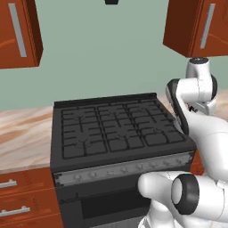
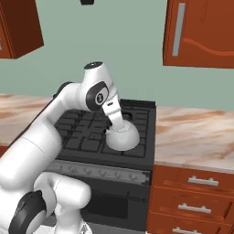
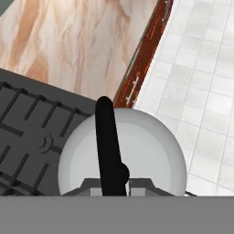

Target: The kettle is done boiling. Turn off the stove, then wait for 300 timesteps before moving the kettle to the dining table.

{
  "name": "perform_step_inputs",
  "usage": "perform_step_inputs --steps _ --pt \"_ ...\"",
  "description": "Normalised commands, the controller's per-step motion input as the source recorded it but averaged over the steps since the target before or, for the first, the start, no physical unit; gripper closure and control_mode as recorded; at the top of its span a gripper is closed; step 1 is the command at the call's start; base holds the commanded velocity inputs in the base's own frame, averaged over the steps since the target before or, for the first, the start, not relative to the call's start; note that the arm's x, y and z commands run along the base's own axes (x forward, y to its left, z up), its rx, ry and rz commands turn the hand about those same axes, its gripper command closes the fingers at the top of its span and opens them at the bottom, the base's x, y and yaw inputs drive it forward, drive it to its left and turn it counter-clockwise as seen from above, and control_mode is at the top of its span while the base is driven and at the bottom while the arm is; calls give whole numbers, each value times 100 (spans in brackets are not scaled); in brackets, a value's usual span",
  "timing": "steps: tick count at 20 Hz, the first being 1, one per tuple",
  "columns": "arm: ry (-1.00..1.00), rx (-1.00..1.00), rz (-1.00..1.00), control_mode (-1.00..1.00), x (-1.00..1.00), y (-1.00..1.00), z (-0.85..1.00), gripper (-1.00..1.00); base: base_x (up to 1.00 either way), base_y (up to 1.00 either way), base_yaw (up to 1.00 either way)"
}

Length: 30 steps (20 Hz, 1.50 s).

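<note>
The silver-grey kettle [image 2: 122,137] hangs in the air in front of the black stove [image 2: 82,132], well clear of the grate. My gripper [image 2: 119,126] comes down onto its top and is shut on the thin black handle [image 3: 109,141]. In the hand view the kettle's dome [image 3: 151,151] lies straight below my gripper [image 3: 114,185], hiding the stove's [image 3: 32,119] right front corner. In the left base view my own arm stands in front of the stove's [image 1: 111,129] right side and hides the kettle. The dining table is out of view.
Marbled wall counters flank the stove on the left [image 1: 22,133] and on the right [image 2: 196,132]. Red-brown drawers [image 2: 196,183] sit under the right one. Upper cabinets [image 2: 201,32] hang above. A grey knob strip [image 1: 120,171] runs along the stove's front. White floor tiles [image 3: 205,68] lie below.
</note>
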Motion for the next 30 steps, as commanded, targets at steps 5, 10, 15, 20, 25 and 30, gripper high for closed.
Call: perform_step_inputs --steps 5,10,15,20,25,30 --pt "0 0 0 100 0 0 0 100 -64 -5 -25" --pt "0 0 0 100 0 0 0 100 -54 -3 -41" --pt "0 0 0 100 0 0 0 100 -42 -9 -53" --pt "0 0 0 100 0 0 0 100 -26 -25 -44" --pt "0 0 0 100 0 0 0 100 -27 -34 -46" --pt "0 0 0 100 0 0 0 100 -34 -35 -46"
